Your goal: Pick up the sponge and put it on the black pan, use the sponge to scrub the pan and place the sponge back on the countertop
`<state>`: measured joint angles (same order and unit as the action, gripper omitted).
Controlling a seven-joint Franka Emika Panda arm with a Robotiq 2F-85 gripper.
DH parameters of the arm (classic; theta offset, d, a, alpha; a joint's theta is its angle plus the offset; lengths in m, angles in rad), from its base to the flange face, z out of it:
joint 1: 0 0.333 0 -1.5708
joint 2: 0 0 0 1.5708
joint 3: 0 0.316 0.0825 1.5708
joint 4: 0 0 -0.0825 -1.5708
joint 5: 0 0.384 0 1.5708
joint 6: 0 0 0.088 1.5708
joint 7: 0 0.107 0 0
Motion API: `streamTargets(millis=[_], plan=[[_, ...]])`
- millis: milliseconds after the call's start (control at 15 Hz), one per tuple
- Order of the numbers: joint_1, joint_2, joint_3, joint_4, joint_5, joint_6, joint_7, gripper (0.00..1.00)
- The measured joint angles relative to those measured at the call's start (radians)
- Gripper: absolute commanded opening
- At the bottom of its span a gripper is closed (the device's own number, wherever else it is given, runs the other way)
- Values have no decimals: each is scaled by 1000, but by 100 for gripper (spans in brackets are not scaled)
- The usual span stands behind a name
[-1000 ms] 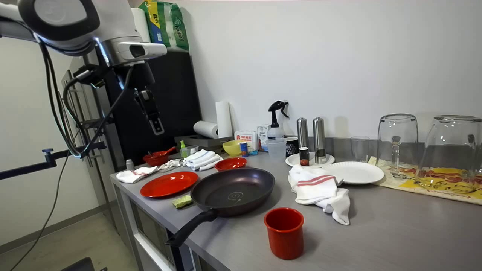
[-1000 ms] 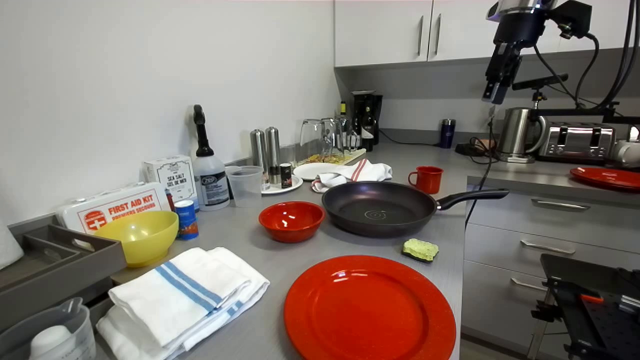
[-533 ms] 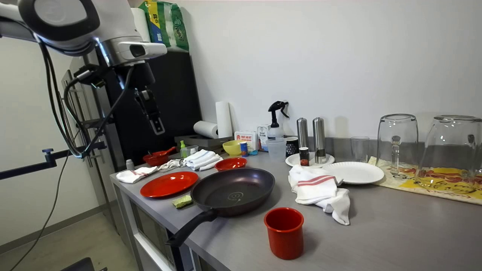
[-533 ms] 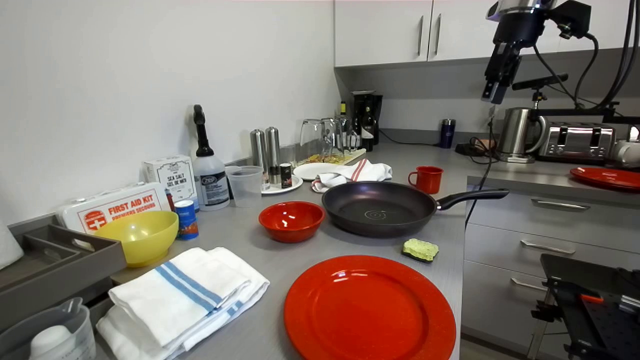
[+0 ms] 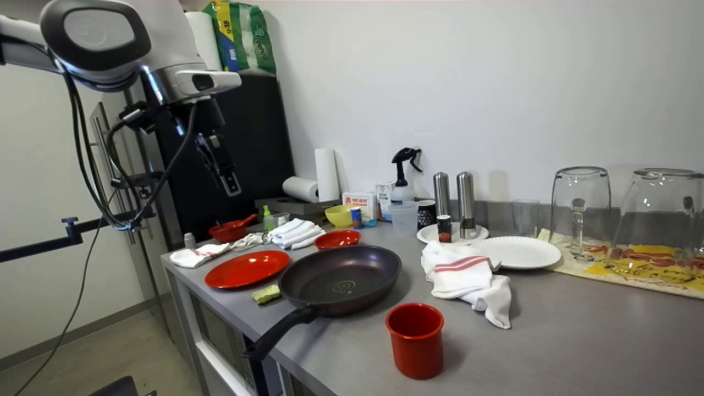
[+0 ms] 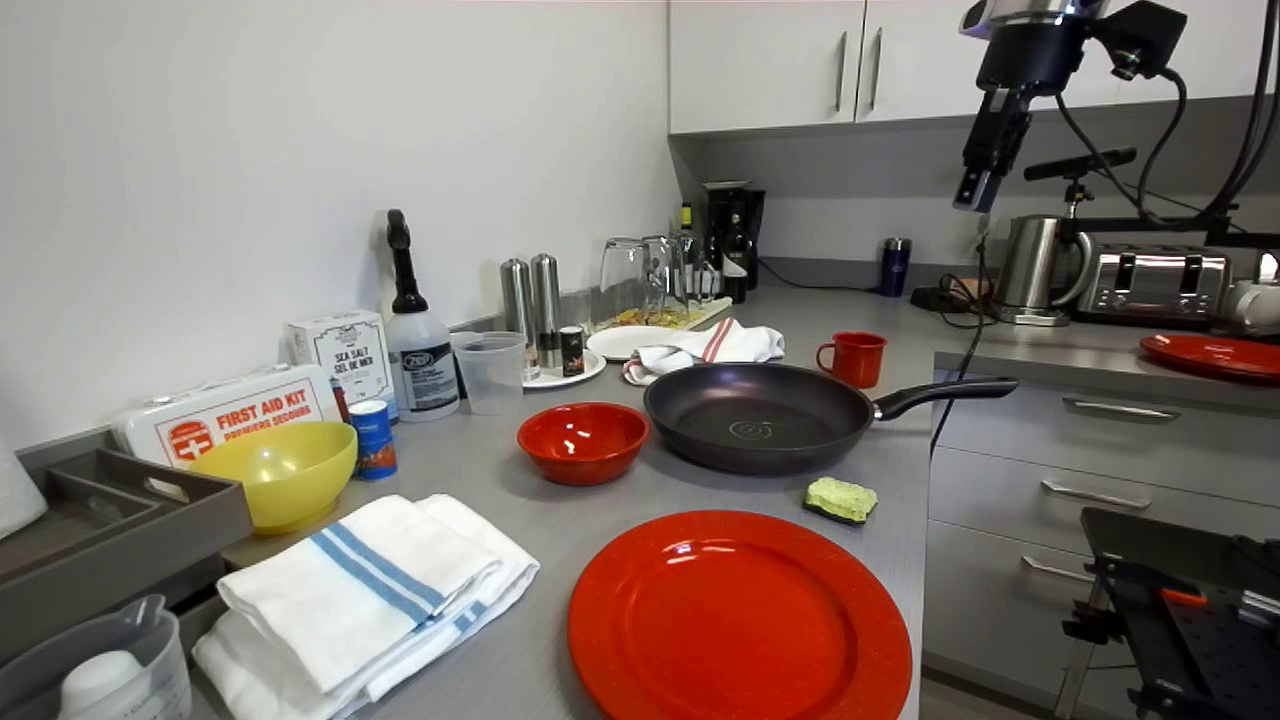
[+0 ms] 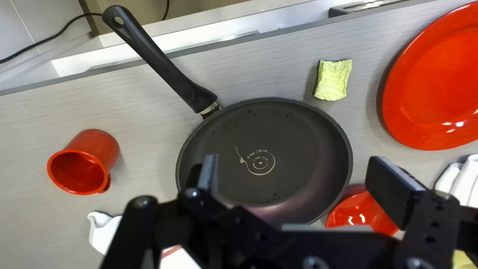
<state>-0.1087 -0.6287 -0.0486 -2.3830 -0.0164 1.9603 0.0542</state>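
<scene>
Shifted slightly since half a second ago: the arm (image 5: 102,36), now further right and lower at the upper left of an exterior view, and the gripper (image 6: 976,192), a touch further left at the upper right of an exterior view. Its fingers (image 7: 392,190) are spread wide across the lower half of the wrist view.

Yellow-green side up, the sponge (image 7: 333,80) lies on the countertop (image 7: 153,112) at the upper right of the wrist view, between pan (image 7: 298,145) and red plate (image 7: 437,89), a strip of grey showing on either side. The pan lies flat at the middle of that frame, its handle (image 7: 160,59) pointing to the upper left, out past the countertop's edge. At middle left there, a mug (image 7: 84,162) stands apart from the pan. Just left of centre in an exterior view, a bowl (image 6: 583,450) sits so close to the pan that I cannot tell whether they touch. Right of centre in an exterior view, a red-striped cloth (image 5: 467,278) lies crumpled near the pan.
</scene>
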Motion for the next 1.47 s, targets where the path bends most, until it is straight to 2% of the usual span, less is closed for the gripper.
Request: streamTargets(millis=[533, 1133, 1467], plan=[[37, 14, 62, -25, 22, 6, 96, 100], [38, 157, 111, -44, 37, 72, 295, 100], [45, 189, 151, -45, 47, 90, 391, 100]])
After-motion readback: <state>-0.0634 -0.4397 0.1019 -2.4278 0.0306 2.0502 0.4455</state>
